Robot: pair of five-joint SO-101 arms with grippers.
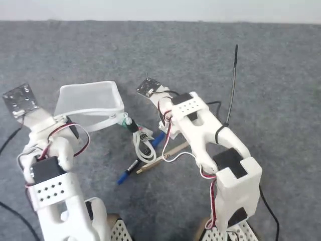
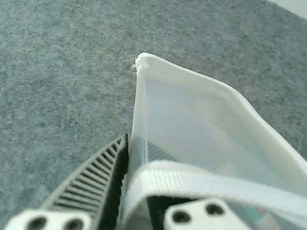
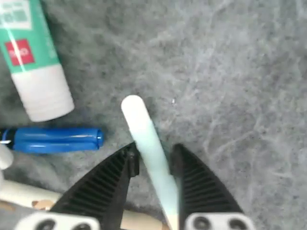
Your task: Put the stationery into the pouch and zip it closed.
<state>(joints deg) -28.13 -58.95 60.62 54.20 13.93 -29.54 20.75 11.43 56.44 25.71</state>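
On the grey worktop (image 1: 281, 60), at the left, the left arm stands low with its pincer (image 2: 136, 163) clamped on an edge of the white mesh pouch (image 1: 90, 103), which stands open. Just right of the pouch lie a glue stick (image 3: 33, 62), a blue pen (image 1: 131, 167) and a wooden pencil (image 1: 163, 156), crowded together. The right arm bends down over them, its pincer (image 3: 153, 155) pinching a pale green stick (image 3: 144, 129) beside the pen. A black cable (image 1: 232, 85) runs farther right.
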